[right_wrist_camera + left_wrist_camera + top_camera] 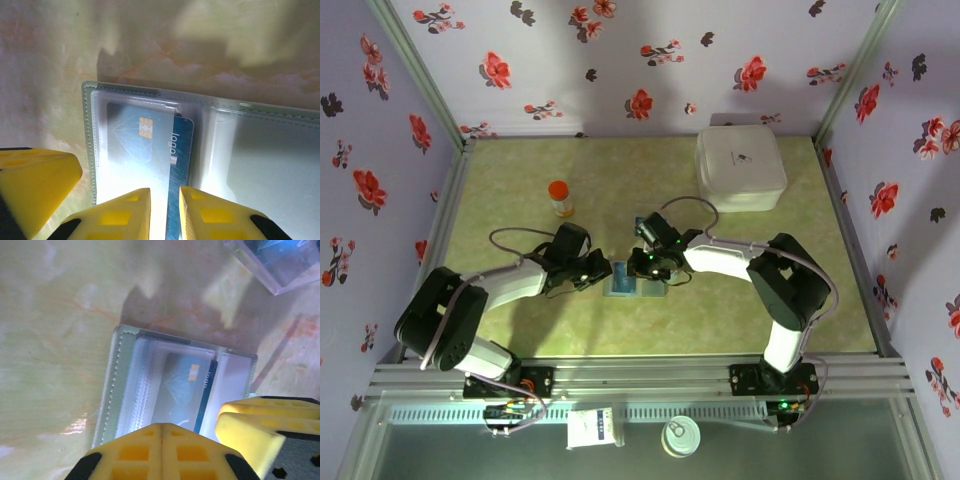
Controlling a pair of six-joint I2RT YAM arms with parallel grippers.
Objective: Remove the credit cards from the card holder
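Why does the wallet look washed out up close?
Right wrist view: glare whitens the card holder's clear sleeve, though the blue credit card reads clearly; left wrist view: soft focus, shadows on the table; top external view: evenly lit, holder tiny.

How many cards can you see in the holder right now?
2. A light blue chip card lies under the clear sleeve of the card holder. A darker blue card pokes out beside it, partly underneath. More may be hidden behind them.

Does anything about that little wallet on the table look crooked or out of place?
Yes. Inside the open card holder, a darker blue card juts sideways from behind the lighter card instead of sitting squarely stacked.
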